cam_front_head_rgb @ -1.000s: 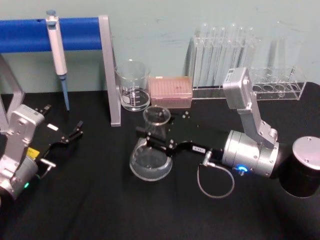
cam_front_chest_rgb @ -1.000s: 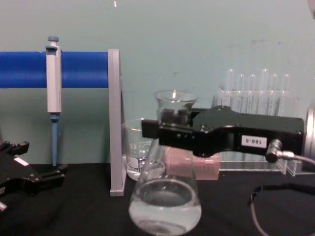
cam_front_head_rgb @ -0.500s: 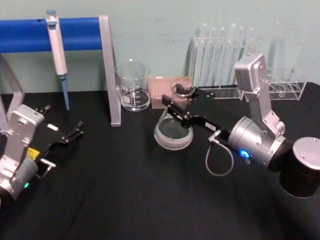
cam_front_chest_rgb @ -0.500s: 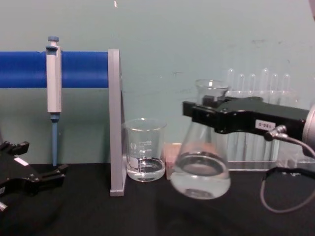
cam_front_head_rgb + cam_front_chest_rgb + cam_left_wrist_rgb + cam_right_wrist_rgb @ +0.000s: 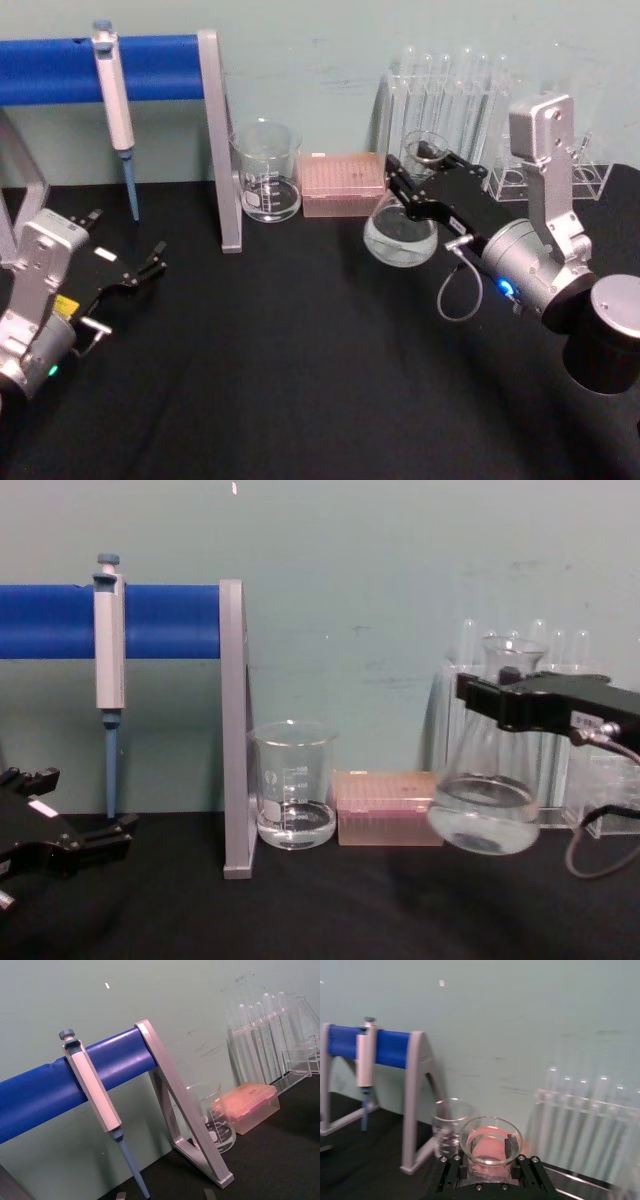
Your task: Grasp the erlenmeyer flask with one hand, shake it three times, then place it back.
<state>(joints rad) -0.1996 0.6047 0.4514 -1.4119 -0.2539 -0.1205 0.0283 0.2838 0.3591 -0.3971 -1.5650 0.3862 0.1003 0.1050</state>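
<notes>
Glass erlenmeyer flask (image 5: 401, 234) w/ a little clear liquid hangs just off the black worktop (image 5: 300, 380) near its back edge, right of centre, in front of the test-tube rack (image 5: 436, 105) & beside the pink tip box (image 5: 343, 183). My right end effector (image 5: 418, 168) is clamped across its neck, below the flared rim. My left end effector (image 5: 140, 268) sits parked by the worktop's left edge, fingers apart, nothing btwn them.

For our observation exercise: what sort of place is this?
Probably a laboratory bench: a pipette hangs on a stand, test tubes stand upright, and the right gripper holds an erlenmeyer flask.
</notes>
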